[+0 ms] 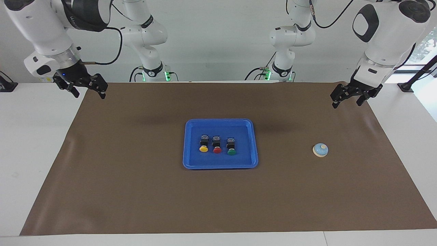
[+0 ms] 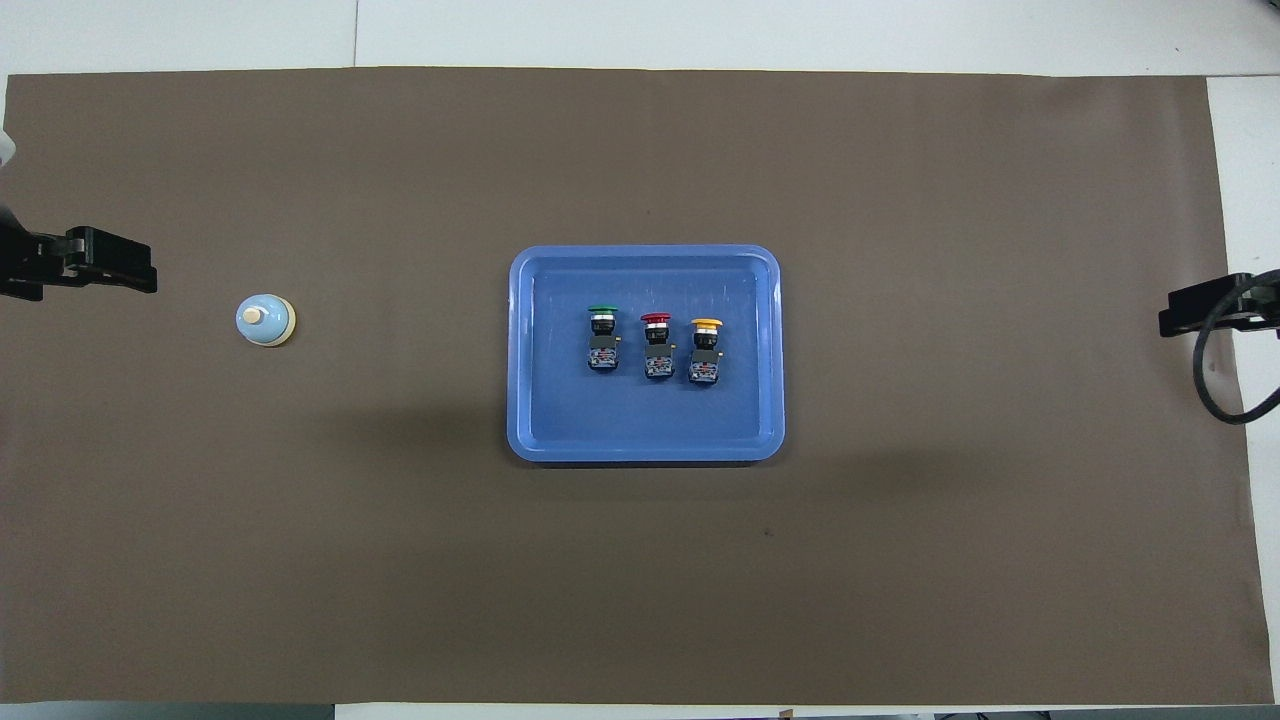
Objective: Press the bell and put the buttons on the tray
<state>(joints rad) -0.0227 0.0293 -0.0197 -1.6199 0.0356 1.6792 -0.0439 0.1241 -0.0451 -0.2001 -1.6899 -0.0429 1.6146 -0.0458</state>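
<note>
On the brown mat, your three buttons already lie in the tray, the bell beside it, and both the left gripper and right gripper hang spread empty, so likely nothing remains.

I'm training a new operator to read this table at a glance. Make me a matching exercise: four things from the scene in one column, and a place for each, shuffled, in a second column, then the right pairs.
Things:
1. green button
2. bell
3. red button
4. yellow button

Places:
A. middle of the row on the blue tray
B. on the brown mat, off the tray, toward the left arm's end
C. end of the row toward the right arm's end
D. end of the row nearest the bell

Pairs: 1-D, 2-B, 3-A, 4-C
</note>
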